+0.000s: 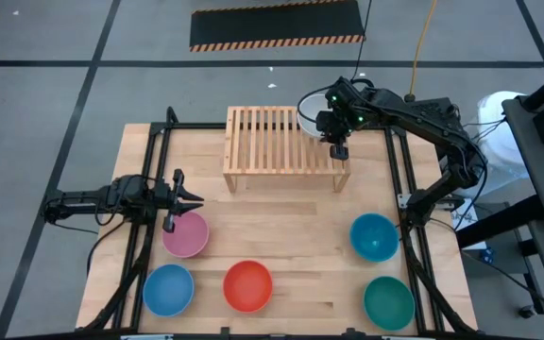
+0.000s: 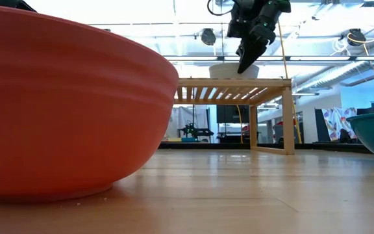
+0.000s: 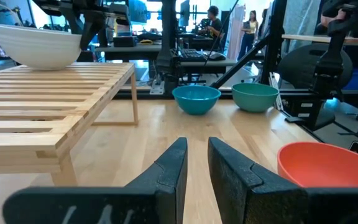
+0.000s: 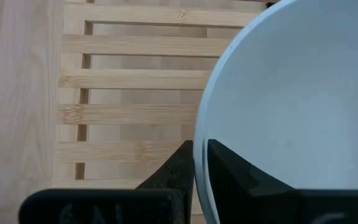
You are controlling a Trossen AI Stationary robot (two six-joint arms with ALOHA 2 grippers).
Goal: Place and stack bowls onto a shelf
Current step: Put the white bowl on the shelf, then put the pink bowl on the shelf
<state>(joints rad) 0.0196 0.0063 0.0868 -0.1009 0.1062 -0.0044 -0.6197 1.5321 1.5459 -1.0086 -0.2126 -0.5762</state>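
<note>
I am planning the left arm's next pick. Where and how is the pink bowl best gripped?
Probably by its rim, from above. The pink bowl sits upright and open on the table, so its thin wall fits between two fingers, one inside, one outside. The rim part nearest the left gripper seems easiest, away from the blue bowl.

White bowl (image 1: 306, 120) half hidden under right hand (image 1: 340, 151).
</note>
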